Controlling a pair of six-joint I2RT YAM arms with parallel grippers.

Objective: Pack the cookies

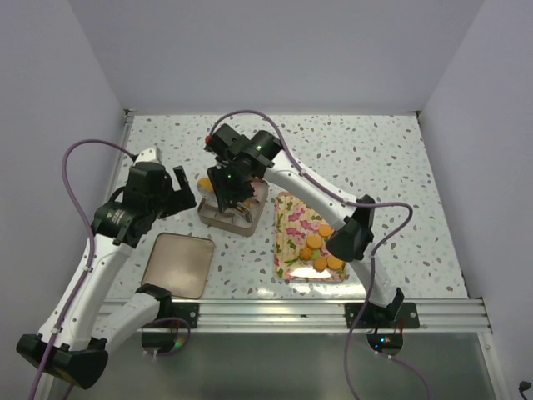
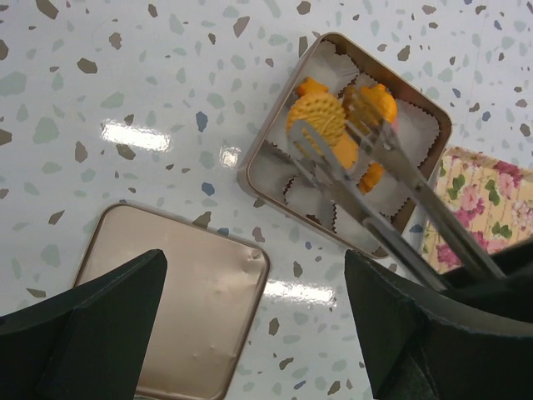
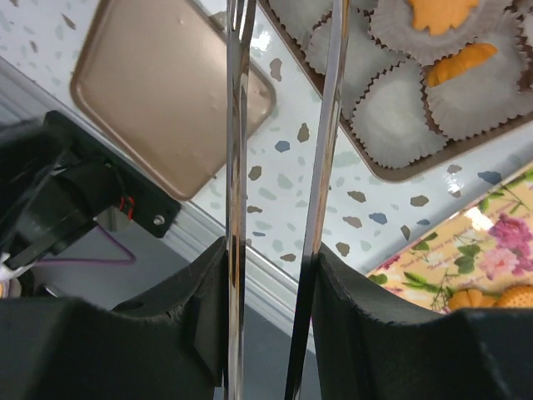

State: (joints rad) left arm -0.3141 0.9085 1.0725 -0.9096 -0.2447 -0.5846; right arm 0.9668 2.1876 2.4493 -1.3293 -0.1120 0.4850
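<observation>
Now: cookie (image 2: 316, 121) held over tin (image 2: 250, 171).
Right hand (image 3: 271, 275) pinches tongs (image 2: 400, 192) for reach into cups (image 3: 391, 133); left hand (image 2: 254, 275) spread, idle.

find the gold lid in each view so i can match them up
Top external: gold lid lies flat at lower left, near the table's front edge.
Left wrist: lid at bottom left.
Right wrist: lid at top left, left of the tongs.
Shared landmark: the tin of paper cups beside it.

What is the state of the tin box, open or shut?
Open: the tin box shows its white paper cups, and its lid lies flat on the table beside it.
</observation>
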